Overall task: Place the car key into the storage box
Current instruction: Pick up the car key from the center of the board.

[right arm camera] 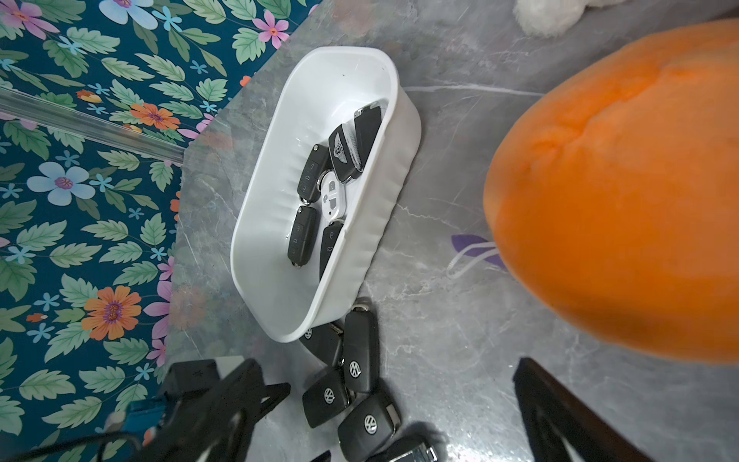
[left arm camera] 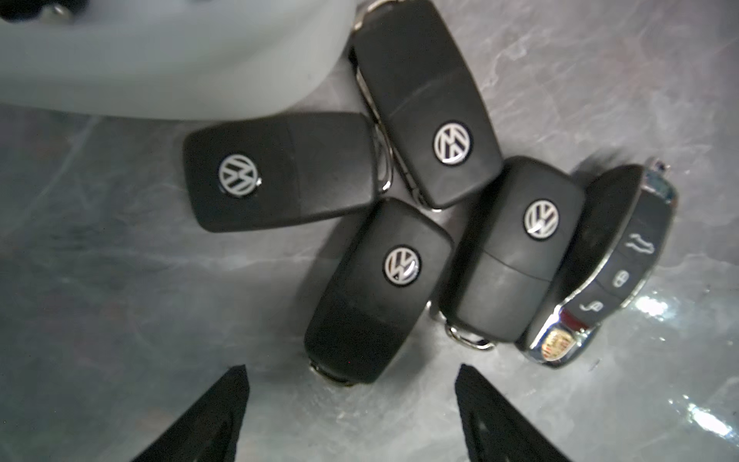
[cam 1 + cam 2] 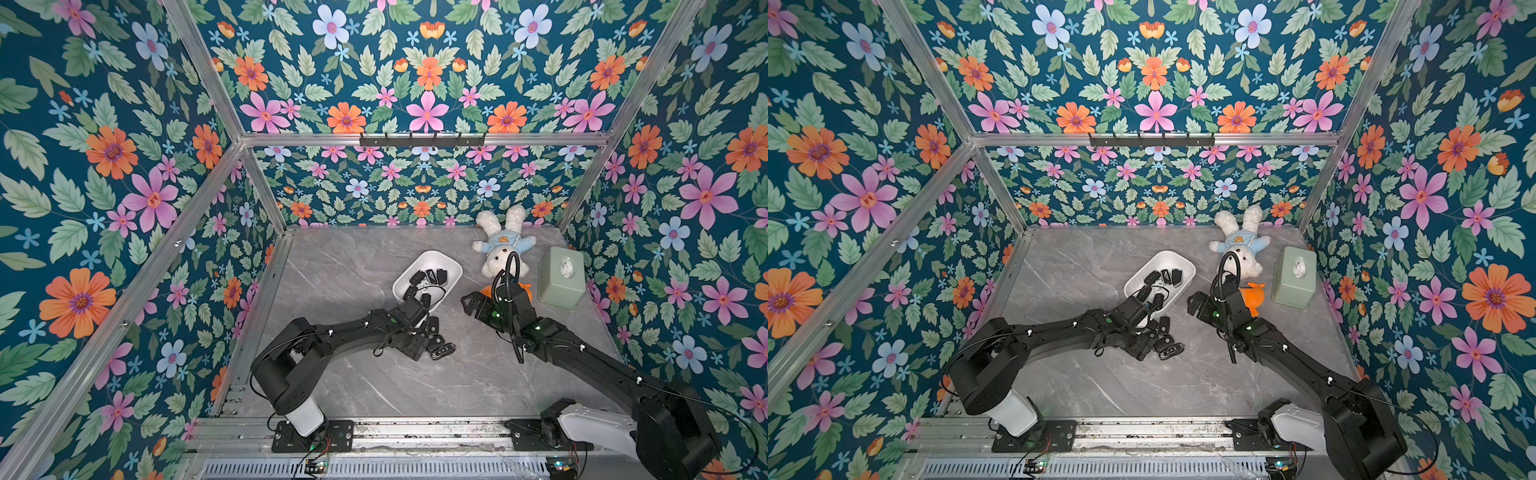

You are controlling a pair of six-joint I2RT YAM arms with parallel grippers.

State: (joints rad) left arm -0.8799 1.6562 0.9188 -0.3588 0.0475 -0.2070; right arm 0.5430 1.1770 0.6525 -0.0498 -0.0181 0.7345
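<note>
The white storage box (image 3: 434,259) (image 3: 1167,259) (image 1: 376,236) lies mid-table with several car keys inside. Several more black car keys (image 3: 440,345) (image 1: 360,368) lie on the table by its near end. In the left wrist view, one logo-marked key (image 2: 376,292) lies just ahead of my left gripper (image 2: 352,372) (image 3: 417,351). That gripper is low over the table and open, with nothing between its fingers. A chrome-edged key (image 2: 608,272) is at the edge of the cluster, and the box wall (image 2: 160,60) stands just beyond the other keys. My right gripper (image 3: 471,303) (image 1: 384,372) hovers open and empty, right of the box.
An orange plush (image 3: 525,291) (image 1: 620,180) sits close behind the right gripper. A white rabbit plush (image 3: 500,245) lies at the back, and a pale green tissue box (image 3: 561,276) stands by the right wall. Floral walls enclose the table on three sides.
</note>
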